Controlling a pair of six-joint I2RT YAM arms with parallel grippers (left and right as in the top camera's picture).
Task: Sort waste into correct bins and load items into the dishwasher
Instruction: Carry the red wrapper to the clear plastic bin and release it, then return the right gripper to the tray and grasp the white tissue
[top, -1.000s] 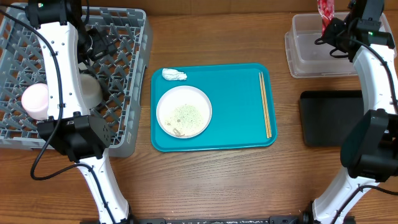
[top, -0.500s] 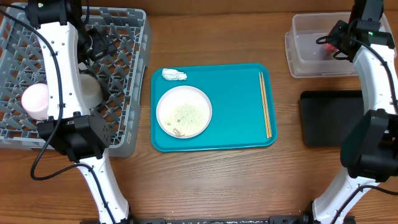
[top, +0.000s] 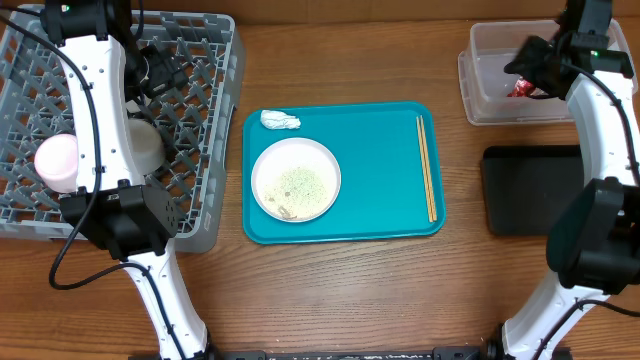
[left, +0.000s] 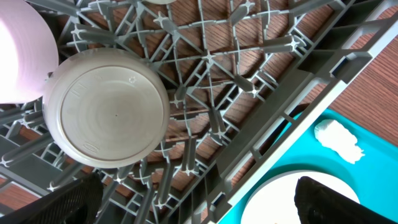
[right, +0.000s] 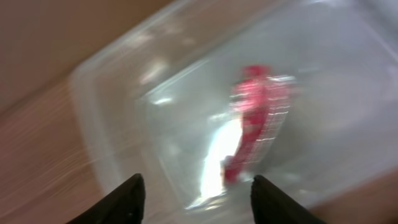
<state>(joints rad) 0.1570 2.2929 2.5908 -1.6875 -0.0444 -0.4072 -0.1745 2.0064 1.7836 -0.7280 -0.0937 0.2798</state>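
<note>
1. The crinkled red wrapper (top: 520, 89) has left the right end effector (top: 528, 66), which gripped it above the clear tub (top: 487, 108) a second ago. It now lies inside the tub, and the fingers stand apart above it, released.
2. Nearest the robot, the bench (top: 350, 290) is bare wood in front of the teal tray (top: 380, 215).
3. The shallow black tray (top: 525, 190) sits just right of the teal tray.
4. The white plate (top: 295, 152) rests on the left half of the teal tray, with rice-like scraps (top: 296, 185) on it.
5. The wooden chopsticks (top: 427, 165) lie side by side along the right edge of the teal tray, pointing front to back.
6. The grey dish rack (top: 205, 120) stands just left of the teal tray. Inside it the off-white bowl (left: 106, 109) sits base up, with the pink bowl (left: 18, 50) just beside it on the side farther from the teal tray.
7. The left end effector (left: 199, 208) hangs over the rack with its fingers spread wide, gripping nothing.
8. The crumpled white tissue (top: 280, 120) lies at the far left corner of the teal tray.
9. The clear tub is farthest back, to the right of the teal tray and behind the black tray. The right wrist view is blurred, but the wrapper shows red on the tub's floor.
</note>
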